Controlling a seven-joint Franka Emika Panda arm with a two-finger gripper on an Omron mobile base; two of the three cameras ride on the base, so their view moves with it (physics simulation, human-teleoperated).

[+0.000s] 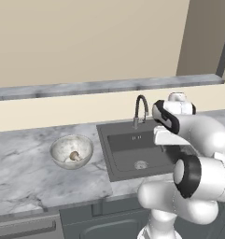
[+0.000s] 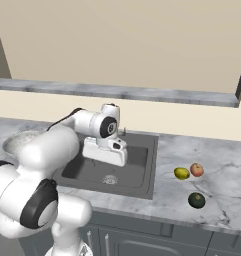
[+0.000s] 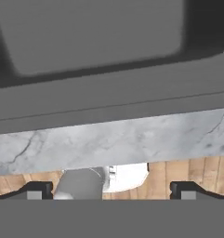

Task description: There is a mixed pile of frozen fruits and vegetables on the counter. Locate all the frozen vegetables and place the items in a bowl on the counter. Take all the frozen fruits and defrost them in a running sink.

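Right base view: gripper (image 3: pixel 111 189) over sink (image 2: pixel 87 172), jaws fully apart, nothing held. Lemon (image 2: pixel 181 173), apple (image 2: pixel 197 169), dark veg (image 2: pixel 196 200) on counter (image 2: pixel 212 150) at 3 o'clock. Mushroom (image 1: pixel 74 156) in bowl (image 1: pixel 62 144).

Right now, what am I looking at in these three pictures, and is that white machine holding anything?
It is a white robot arm on a base in a simulated kitchen. Two pictures come from cameras behind the arm, left and right; the third looks along its gripper, whose dark tips stand wide apart, open and holding nothing. The arm hangs over the sink. Left of the sink, the speckled bowl holds a tan mushroom. Right of it, on the marble counter, lie a yellow-green lemon, a reddish apple and a dark green lump.
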